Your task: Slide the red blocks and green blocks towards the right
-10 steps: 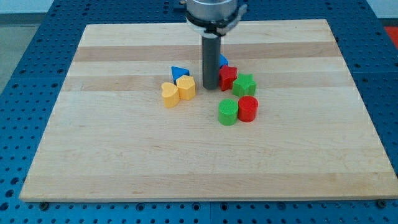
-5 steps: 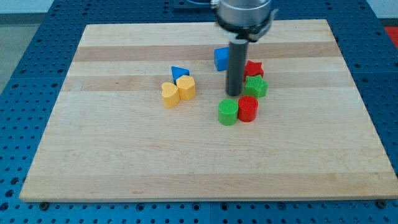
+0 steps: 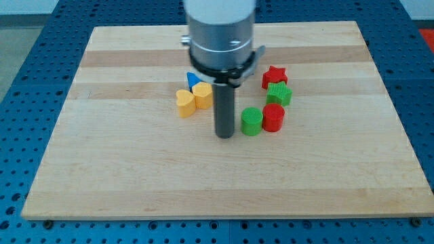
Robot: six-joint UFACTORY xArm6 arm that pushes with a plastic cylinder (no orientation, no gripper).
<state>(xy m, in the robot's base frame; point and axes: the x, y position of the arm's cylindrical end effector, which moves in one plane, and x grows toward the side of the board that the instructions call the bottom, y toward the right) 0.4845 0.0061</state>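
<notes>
My tip (image 3: 224, 135) rests on the board just left of the green cylinder (image 3: 251, 122), with a small gap. The red cylinder (image 3: 273, 117) touches the green cylinder's right side. A green star (image 3: 279, 94) sits just above the red cylinder. A red star (image 3: 274, 76) sits above the green star. All four lie right of the board's middle.
Two yellow blocks, a heart (image 3: 184, 103) and another (image 3: 202, 96), sit left of the rod. A blue triangle (image 3: 194, 79) shows above them, partly hidden by the arm's body. The wooden board (image 3: 135, 169) lies on a blue perforated table.
The tip has moved down and left, from beside the stars to the green cylinder's left. The red star slid right earlier. The blue block by the rod is now hidden behind the arm.
</notes>
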